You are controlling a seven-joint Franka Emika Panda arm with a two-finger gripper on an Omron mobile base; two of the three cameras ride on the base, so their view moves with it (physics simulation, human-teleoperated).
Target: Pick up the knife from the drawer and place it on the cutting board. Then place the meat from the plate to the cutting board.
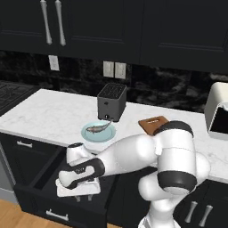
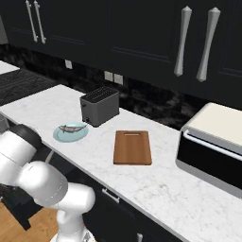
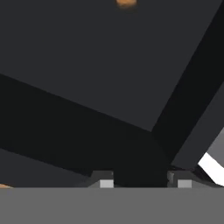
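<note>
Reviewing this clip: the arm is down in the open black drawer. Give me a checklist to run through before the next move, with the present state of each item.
1. The wide black drawer is pulled open: ok.
2. The two-finger gripper is over the drawer's inside: ok. In the hand view the fingertips stand apart over a dark surface.
3. Slim knife in sight between the fingers: cannot tell, none can be made out.
4. The reddish-brown wooden cutting board is bare and ready: ok.
5. The grey-brown fish-like meat lies on the round pale blue-green plate: ok.
6. The black toaster stands apart from the board: ok.
</note>
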